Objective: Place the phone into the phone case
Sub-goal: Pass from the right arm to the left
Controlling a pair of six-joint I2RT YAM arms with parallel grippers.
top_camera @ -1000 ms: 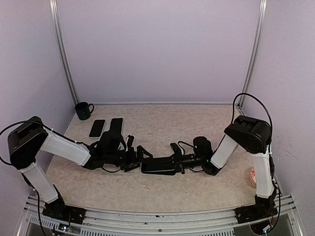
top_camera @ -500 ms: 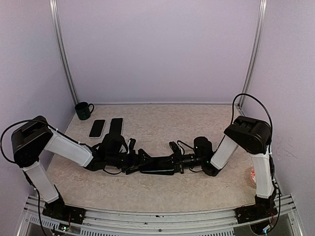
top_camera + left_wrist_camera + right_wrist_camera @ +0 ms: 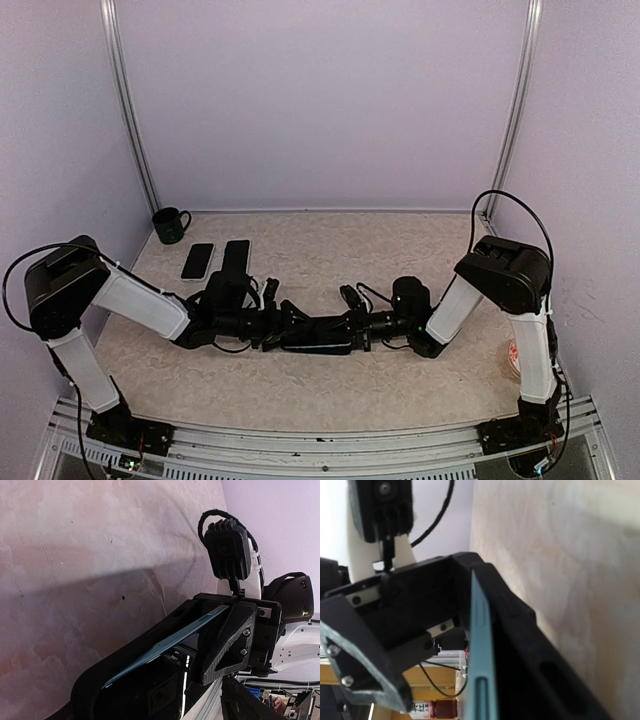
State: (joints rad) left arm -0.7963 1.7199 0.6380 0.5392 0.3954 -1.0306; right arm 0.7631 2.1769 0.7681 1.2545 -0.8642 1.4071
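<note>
**Phone case spanned by both claws, phone lying in it**

The phone case (image 3: 318,338) is the black slab low over the table (image 3: 400,250), lengthwise from left to right. Whether it rests on the tabletop or hangs just above it cannot be told.

The right claw (image 3: 356,325) is at the case's right end and is closed tight on it. In the left wrist view one of its fingers (image 3: 225,645) lies across the case's open side and the other runs behind the case's back. The end of the phone reaches in between them.

The left claw (image 3: 287,324) is at the case's left end. Its jaws are spread wide, one on either side of that end. The pictures do not show whether its pads touch the case.

The phone (image 3: 170,639) lies inside the case along its whole length. Its teal side edge shows just within the case's black wall, and in the right wrist view that edge runs right against the wall. Whether it is pressed fully home cannot be told.

Two dark spare phones (image 3: 197,260) lie flat side by side behind the case's left end. A dark green mug (image 3: 170,225) stands further back and to the left of the case, beyond them.
</note>
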